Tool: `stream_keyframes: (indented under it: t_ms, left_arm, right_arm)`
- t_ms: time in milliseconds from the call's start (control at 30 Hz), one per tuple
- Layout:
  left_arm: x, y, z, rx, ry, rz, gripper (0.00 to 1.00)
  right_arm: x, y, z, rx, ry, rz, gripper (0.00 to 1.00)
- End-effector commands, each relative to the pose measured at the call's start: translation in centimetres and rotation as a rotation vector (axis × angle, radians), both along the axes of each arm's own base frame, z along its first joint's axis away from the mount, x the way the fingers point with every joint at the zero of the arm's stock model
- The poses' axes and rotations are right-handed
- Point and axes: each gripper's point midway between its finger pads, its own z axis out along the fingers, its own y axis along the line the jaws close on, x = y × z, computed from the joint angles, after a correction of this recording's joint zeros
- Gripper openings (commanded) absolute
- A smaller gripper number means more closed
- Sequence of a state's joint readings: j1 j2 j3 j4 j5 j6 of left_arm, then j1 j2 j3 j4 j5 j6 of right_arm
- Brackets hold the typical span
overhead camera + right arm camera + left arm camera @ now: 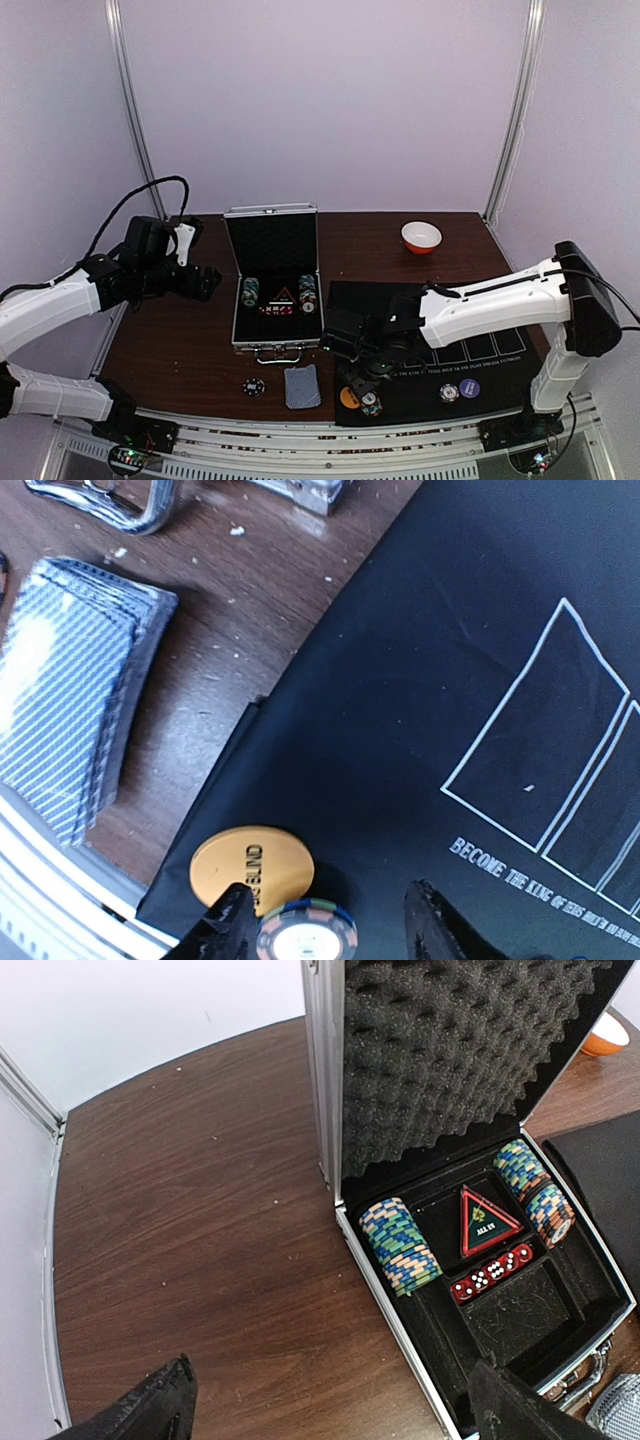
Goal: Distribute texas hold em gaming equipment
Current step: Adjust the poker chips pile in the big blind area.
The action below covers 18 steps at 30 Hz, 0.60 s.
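Dark wood surface (170, 340) is carrying the open case (272, 280) and black mat (420, 730). Right gripper (330, 925) is straddling a small chip stack (307, 938) at the mat's near corner, just beside the orange disc (250, 865). Its jaws are sitting partway apart, not clamping. Cards (70, 690) are lying on the wood nearby. Left gripper (340, 1405) is hovering wide open by the case. Probably best: centring on the stack, gripping low, avoiding the disc.
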<state>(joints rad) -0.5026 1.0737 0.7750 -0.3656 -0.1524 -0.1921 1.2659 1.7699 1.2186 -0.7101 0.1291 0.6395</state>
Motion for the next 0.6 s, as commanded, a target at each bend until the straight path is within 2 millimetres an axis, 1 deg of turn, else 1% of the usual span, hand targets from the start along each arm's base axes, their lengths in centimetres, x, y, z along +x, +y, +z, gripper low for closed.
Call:
stream_keyframes:
  t_ms: [0,133,233,400,567]
  left_arm:
    - [0.5,-0.2,0.5,-0.012,-0.034,-0.008,0.98]
    - [0.5,-0.3,0.5,-0.012,-0.033,-0.010,0.98]
    - [0.5,-0.3,0.5,-0.013,-0.035,-0.011,0.98]
    - [0.5,-0.3,0.6,-0.012,-0.036,-0.012,0.98]
    - [0.5,-0.2,0.6,-0.011,-0.037,-0.011,0.98]
  right_arm:
    - [0.1,0.5,-1.1,-0.021,0.033,0.017,0.48]
    - [-0.1,0.6,-2.1,-0.046,0.055,0.028,0.39]
    - [-0.6,0.2,-2.6,-0.057,0.078,0.028,0.34]
    - [-1.2,-0.1,-2.2,-0.026,0.104,0.005,0.27]
    - [-1.9,-0.5,-2.2,-0.027,0.121,-0.001,0.25]
